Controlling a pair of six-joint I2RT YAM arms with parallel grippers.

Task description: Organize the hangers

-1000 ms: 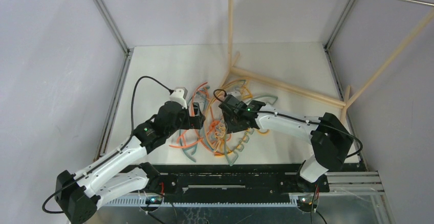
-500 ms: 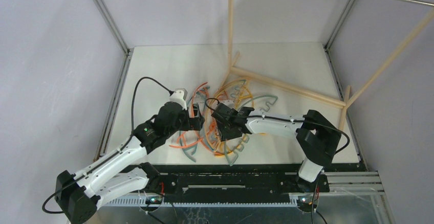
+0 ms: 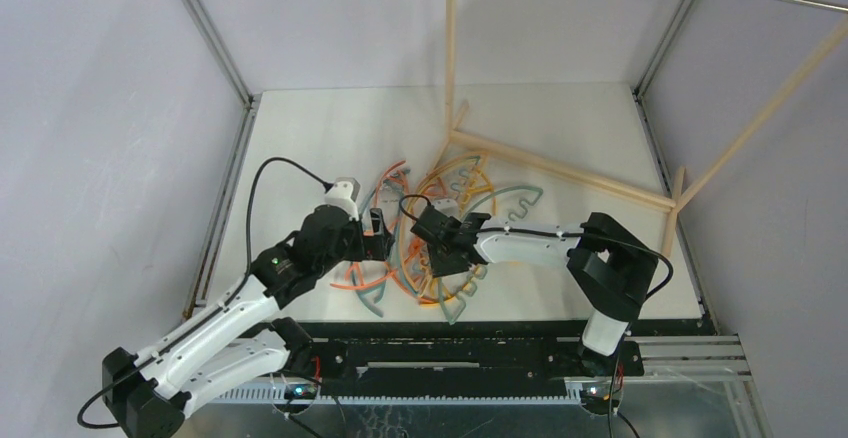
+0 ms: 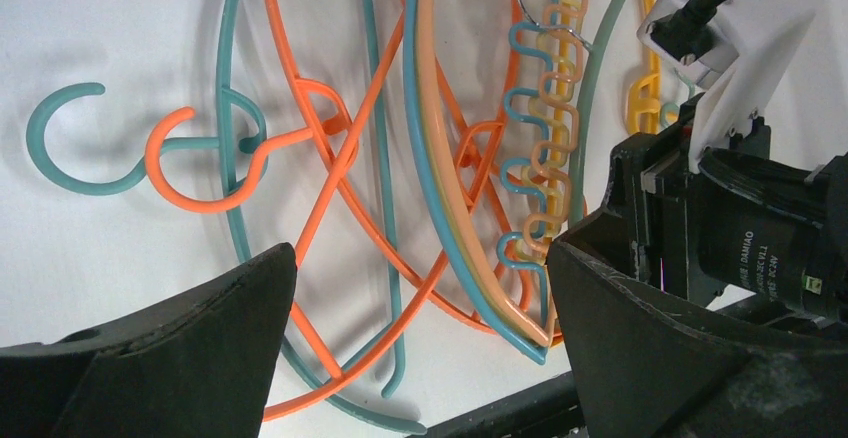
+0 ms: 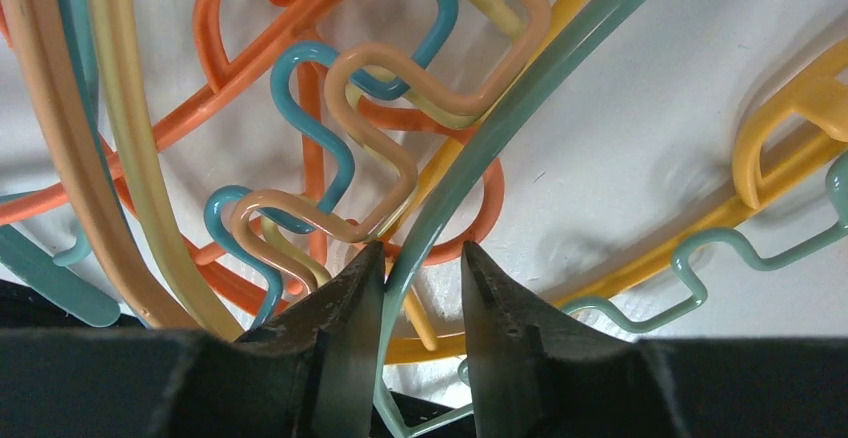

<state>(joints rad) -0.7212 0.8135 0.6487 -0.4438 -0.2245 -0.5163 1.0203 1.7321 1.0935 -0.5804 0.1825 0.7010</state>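
Note:
A tangled pile of hangers (image 3: 440,228) in orange, peach, yellow and teal lies on the white table between the two arms. My left gripper (image 3: 385,230) is wide open and empty at the pile's left side. In its wrist view the gripper (image 4: 420,258) hovers over orange hangers (image 4: 330,178) and teal hangers (image 4: 375,108). My right gripper (image 3: 425,248) is low in the middle of the pile. In its wrist view the gripper (image 5: 423,250) is narrowly open around a pale green hanger bar (image 5: 520,108). The bar touches the left finger and stands off the right one.
Pale wooden rack poles (image 3: 560,168) lie across the table behind the pile, and one upright pole (image 3: 450,48) rises at the back. The black rail (image 3: 450,343) with the arm bases runs along the near edge. Metal frame posts (image 3: 205,28) flank the table.
My right gripper has moved left and nearer, down into the middle of the pile. My left gripper has drawn back slightly toward the near left.

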